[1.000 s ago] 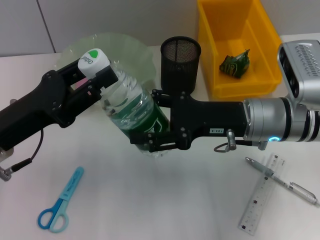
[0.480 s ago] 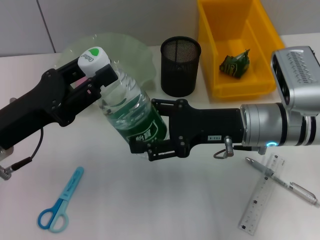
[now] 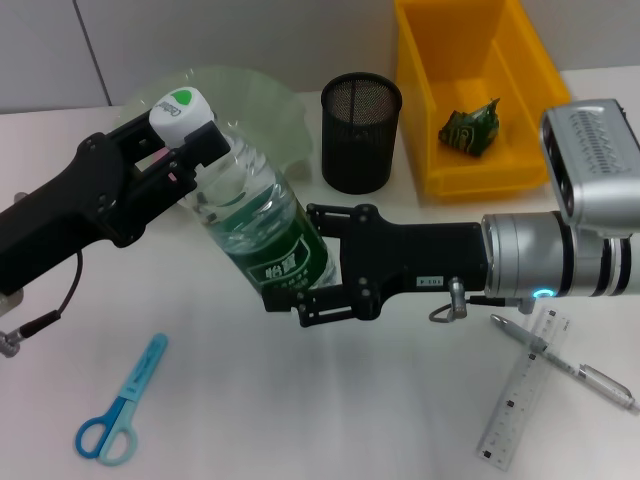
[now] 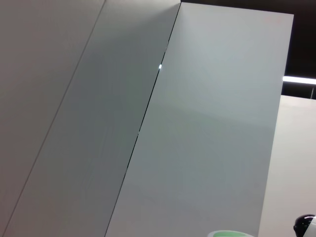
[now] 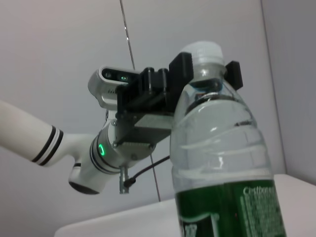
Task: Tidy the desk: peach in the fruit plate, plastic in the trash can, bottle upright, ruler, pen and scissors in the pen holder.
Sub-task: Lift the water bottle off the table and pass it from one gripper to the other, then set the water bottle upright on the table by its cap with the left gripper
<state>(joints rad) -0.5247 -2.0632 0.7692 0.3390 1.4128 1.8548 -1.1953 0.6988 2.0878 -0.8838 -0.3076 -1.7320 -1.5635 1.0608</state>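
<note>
Holding the bottle [image 3: 255,215] with my left claw, mid-desk, tilted, cap end up toward my left. Far left on the table [image 3: 300,410]: scissors [image 3: 122,401], blue handles, lying flat near the front edge, well apart from everything else. My left gripper [image 3: 186,140] is clamped on the bottle neck just under the white cap; the right wrist view shows both black fingers [image 5: 180,66] pressing either side of the neck. Behind the bottle sits the green fruit plate [image 3: 262,102], partly hidden by my left arm and the bottle; can't see a peach. Bottle body has a green label, water inside. My right gripper [image 3: 305,260] is by the lower body at the label, one finger above, one below, open. Bottle base seems off the table surface, can't be sure. Behind, near centre: black mesh pen holder [image 3: 361,130], upright, nothing visibly sticking out. Right of it the yellow trash can [image 3: 523,100] with a green plastic wrapper [image 3: 470,129] inside. Far right front: pen [image 3: 560,361] lying across the ruler [image 3: 525,388], touching it. Left wrist view shows mostly wall panels, with the top of the bottle cap at the bottom edge.
</note>
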